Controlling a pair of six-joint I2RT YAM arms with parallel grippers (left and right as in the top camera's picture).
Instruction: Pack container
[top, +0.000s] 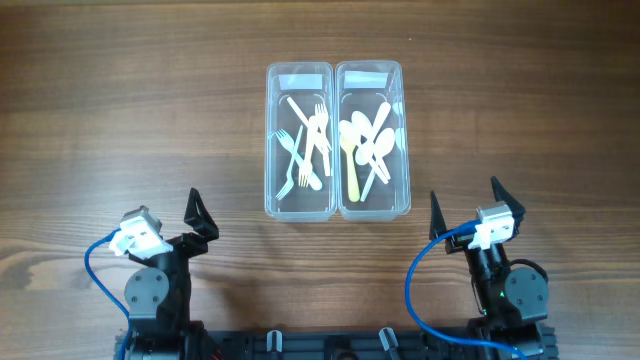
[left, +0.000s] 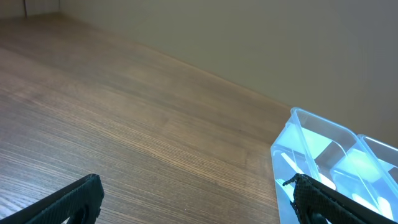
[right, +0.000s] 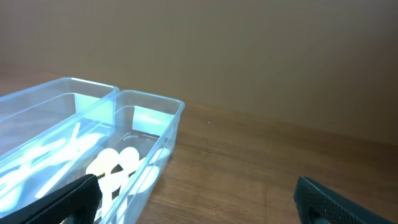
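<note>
My left end effector (left: 196, 186) and right end effector (right: 196, 186) both had fingers wide apart, gripping nothing. The spoon container (top: 372, 66) sat mid-table (top: 120, 100) (clear plastic, pale spoons (top: 365, 140) piled inside). The fork container (top: 299, 68) touched its left side, forks (top: 310, 140) in it. My left end effector was well off the spoon container's near-left, my right off its near-right.
</note>
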